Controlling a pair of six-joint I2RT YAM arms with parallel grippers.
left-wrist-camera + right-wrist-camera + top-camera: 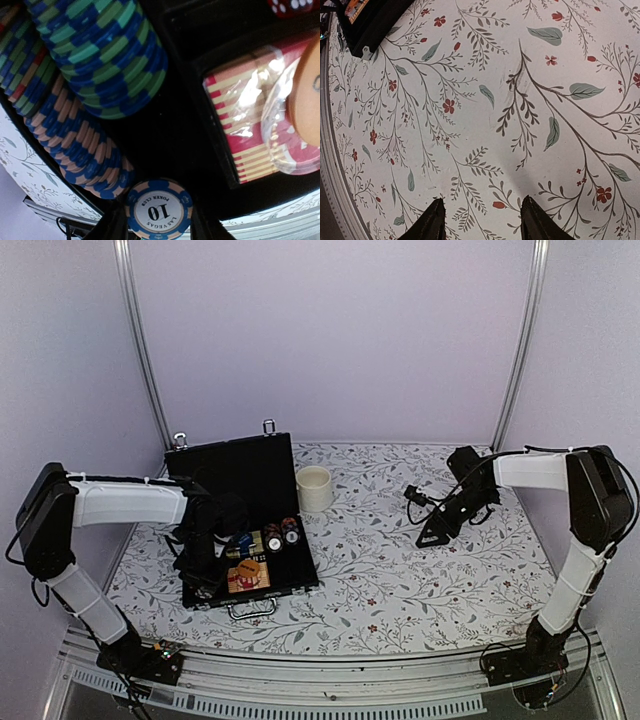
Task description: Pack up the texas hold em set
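Floral-print bench (400,570), pale lilac walls (330,340) behind. Opening left end effector (159,227) has between its fingers one chip (159,209), blue and peach, marked 10, its face turned to the wrist camera, low over the chip section of the case.

Just past it is a row of blue-and-peach chips (75,140) standing on edge, and beside that a row of blue-and-green chips (105,55). More rows at far left, mixed colours, too cropped to sort. Across a black divider sits a red card deck (245,125) in clear wrap with an orange button (305,100) lying on it. Red dice (290,5) are at the top edge, cut off.

In the top view the left arm reaches down into the left part of the open black case (300,578). Its lid (235,475) stands upright at the back and its metal handle (252,608) is at the near edge. The case sits left of centre on the bench. A cream mug (315,488) is just right of the lid, outside the case.

Released right end effector (481,222), fingers (432,222) apart, hangs over the floral print well right of the case. Only a corner of the case shows in its wrist view.
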